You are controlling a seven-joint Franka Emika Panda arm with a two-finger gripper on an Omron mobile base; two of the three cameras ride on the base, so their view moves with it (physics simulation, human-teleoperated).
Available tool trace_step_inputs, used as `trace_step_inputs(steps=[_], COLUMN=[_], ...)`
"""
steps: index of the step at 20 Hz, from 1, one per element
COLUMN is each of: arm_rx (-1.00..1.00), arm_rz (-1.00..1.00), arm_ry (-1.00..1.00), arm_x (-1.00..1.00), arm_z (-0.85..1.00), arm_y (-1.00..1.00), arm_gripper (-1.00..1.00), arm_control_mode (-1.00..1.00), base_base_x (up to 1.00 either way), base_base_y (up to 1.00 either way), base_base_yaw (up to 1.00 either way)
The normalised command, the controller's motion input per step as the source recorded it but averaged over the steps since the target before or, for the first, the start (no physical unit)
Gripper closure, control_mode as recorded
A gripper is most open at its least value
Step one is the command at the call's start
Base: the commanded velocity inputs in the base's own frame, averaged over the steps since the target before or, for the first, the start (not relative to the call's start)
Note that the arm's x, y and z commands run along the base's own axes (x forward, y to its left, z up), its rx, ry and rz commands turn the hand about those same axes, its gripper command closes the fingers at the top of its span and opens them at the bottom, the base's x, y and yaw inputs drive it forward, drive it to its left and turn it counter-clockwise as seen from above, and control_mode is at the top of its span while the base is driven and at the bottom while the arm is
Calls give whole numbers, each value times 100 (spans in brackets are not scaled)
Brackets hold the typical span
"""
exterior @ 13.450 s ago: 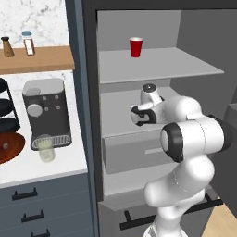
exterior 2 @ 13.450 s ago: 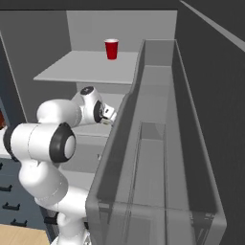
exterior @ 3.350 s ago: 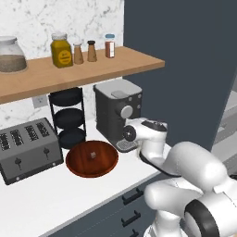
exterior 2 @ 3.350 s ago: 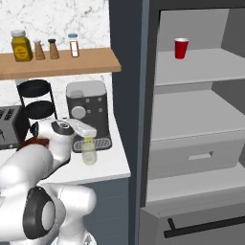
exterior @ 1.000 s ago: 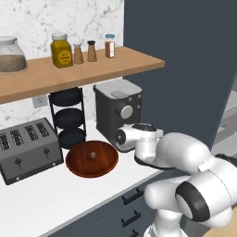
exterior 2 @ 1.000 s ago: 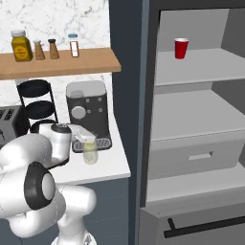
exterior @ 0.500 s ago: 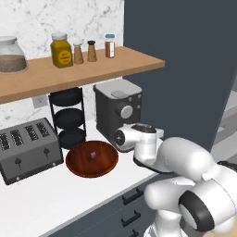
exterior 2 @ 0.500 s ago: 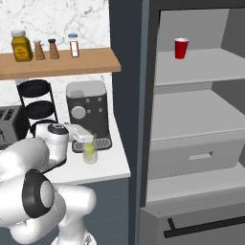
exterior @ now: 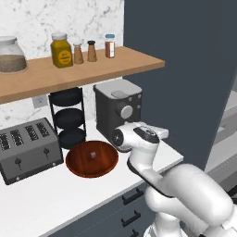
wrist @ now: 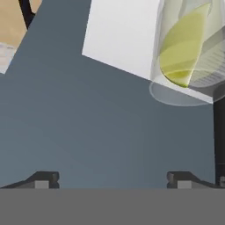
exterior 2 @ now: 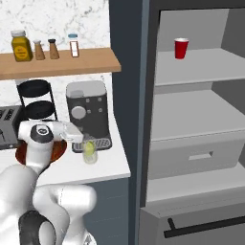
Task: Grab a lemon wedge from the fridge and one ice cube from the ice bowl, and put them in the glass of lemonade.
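The glass of lemonade (exterior 2: 89, 156) stands on the white counter in front of the coffee machine. A yellow lemon wedge (exterior 2: 89, 147) rests inside it. In the hand view the glass (wrist: 211, 66) fills the upper right, and the lemon wedge (wrist: 180, 48) leans in it. My gripper (exterior 2: 80, 137) hovers just left of the glass; in the hand view the gripper (wrist: 112, 180) stands open with nothing between its fingertips. The reddish-brown ice bowl (exterior: 76, 162) lies left of my hand and holds a pale ice cube (exterior: 93, 155). The fridge (exterior 2: 191, 119) stands open to the right.
A dark coffee machine (exterior: 118, 109) stands right behind the glass. A black three-tier rack (exterior: 68, 115) and a toaster (exterior: 28, 148) stand further left. A wooden shelf (exterior: 92, 67) with jars hangs above. A red cup (exterior 2: 181, 48) sits on the fridge's top shelf.
My jaws have gone from shut to wide open beside the glass. The lemon wedge is free of them and lies in the glass. The arm has clearly moved.
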Motion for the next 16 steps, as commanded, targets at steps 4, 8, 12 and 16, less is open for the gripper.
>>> trace_step_inputs(steps=[4,8,12,16], arm_rx=[0,0,0,0], arm_rz=[0,0,0,1], arm_ry=[-15,-5,0,-1], arm_x=[-85,-99,-100,-91], arm_z=[98,85,64,67], arm_y=[16,29,46,61], arm_gripper=[-100,-100,-100,-100], arm_control_mode=[-100,-100,-100,-100], base_base_x=[0,0,0,0], base_base_y=[0,0,0,0], base_base_yaw=[0,0,0,0])
